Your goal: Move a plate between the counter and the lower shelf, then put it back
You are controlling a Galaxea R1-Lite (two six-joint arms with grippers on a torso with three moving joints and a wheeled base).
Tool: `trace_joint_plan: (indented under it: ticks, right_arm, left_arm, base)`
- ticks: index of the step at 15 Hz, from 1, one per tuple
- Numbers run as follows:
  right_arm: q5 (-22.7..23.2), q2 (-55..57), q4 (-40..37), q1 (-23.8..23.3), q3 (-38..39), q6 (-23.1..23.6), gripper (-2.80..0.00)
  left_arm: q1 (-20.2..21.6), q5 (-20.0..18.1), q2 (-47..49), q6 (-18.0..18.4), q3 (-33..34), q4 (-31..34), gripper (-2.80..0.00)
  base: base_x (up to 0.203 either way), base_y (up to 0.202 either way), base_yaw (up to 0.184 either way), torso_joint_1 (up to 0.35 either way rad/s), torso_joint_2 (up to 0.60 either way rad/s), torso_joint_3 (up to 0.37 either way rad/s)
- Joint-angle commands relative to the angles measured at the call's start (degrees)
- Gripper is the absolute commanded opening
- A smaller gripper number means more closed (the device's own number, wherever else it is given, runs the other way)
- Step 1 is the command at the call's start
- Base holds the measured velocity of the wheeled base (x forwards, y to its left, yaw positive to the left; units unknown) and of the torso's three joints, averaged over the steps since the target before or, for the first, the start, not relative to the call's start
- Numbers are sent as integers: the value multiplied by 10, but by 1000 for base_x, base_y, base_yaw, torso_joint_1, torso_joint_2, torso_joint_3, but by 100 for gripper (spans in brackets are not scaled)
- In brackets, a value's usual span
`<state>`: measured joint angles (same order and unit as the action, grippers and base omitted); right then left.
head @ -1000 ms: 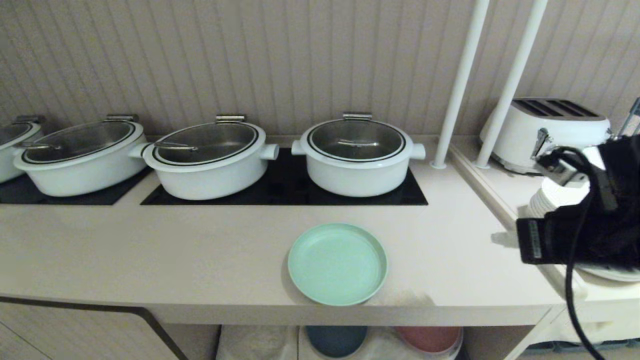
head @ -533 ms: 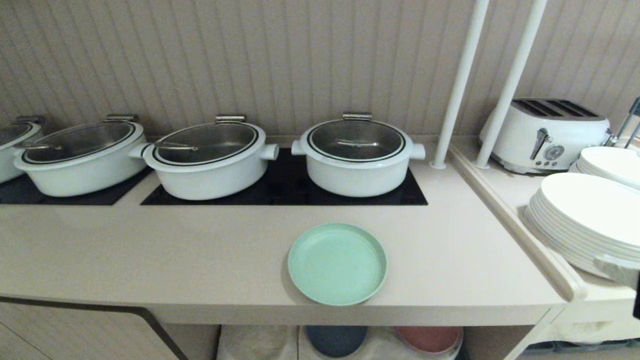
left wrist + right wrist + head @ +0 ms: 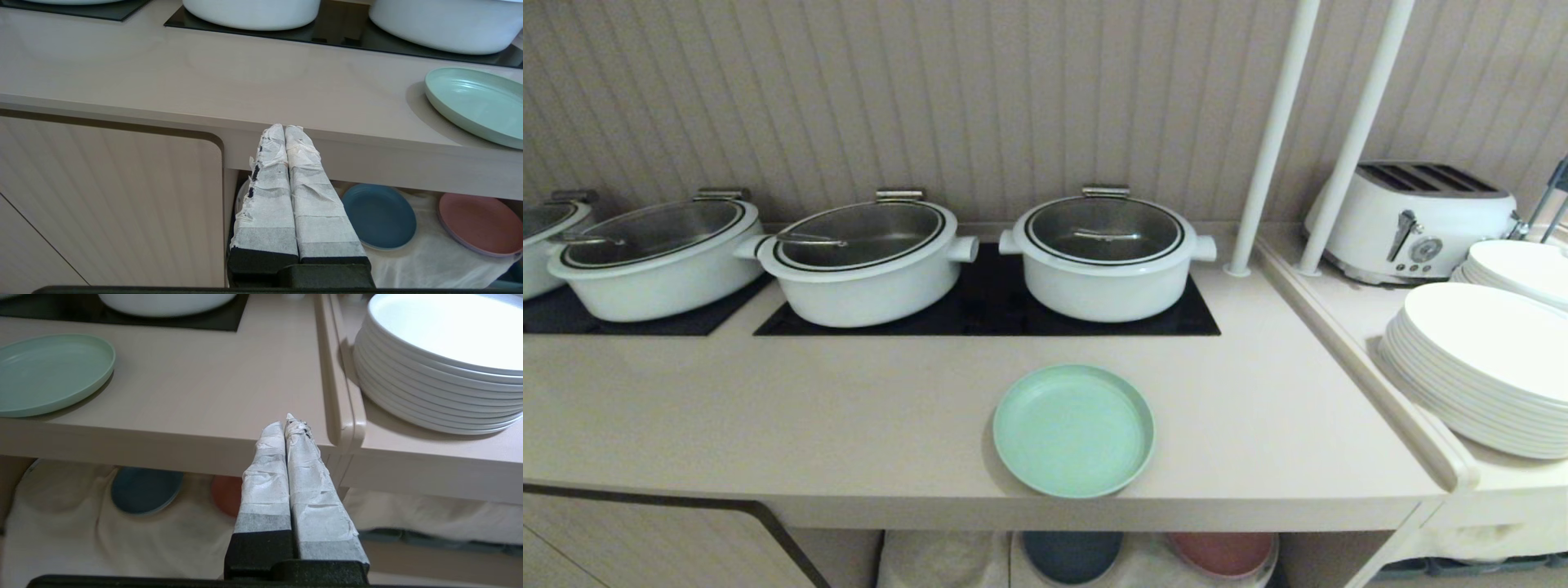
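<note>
Mint-green plate (image 3: pixel 1073 430) flat on counter (image 3: pixel 768 408), left gripper (image 3: pixel 284 130), right gripper (image 3: pixel 289 425), jaws pressed together, empty.

From the head view, the counter's front edge hides most of the lower shelf (image 3: pixel 1094 563): only the near parts of the blue plate (image 3: pixel 1072 554) and pink plate (image 3: pixel 1225 552) show. A fourth pot (image 3: pixel 543 237) is cut by the left edge, and the back stack (image 3: pixel 1515 268) of white plates by the right (count unreadable). In the right wrist view, the right gripper (image 3: pixel 290 424) covers part of the pink plate.
</note>
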<state>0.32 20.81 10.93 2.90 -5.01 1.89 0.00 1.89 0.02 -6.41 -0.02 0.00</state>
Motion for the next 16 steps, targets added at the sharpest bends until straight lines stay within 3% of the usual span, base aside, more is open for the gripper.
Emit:
trace_joint_plan:
  ticks: [1, 5, 16]
  right_arm:
    - [3, -107, 7, -15, 35, 6, -280]
    - [5, -208, -9, -30, 50, 43, -280]
    - [7, -208, -18, -29, 50, 6, -280]
  left_arm:
    - [0, 0, 0, -1, 0, 0, -280]
    - [0, 0, 0, -1, 0, 0, -280]
    - [0, 0, 0, -1, 0, 0, -280]
  base:
    - [0, 0, 0, 0, 0, 0]
    - [0, 0, 0, 0, 0, 0]
    - [0, 0, 0, 0, 0, 0]
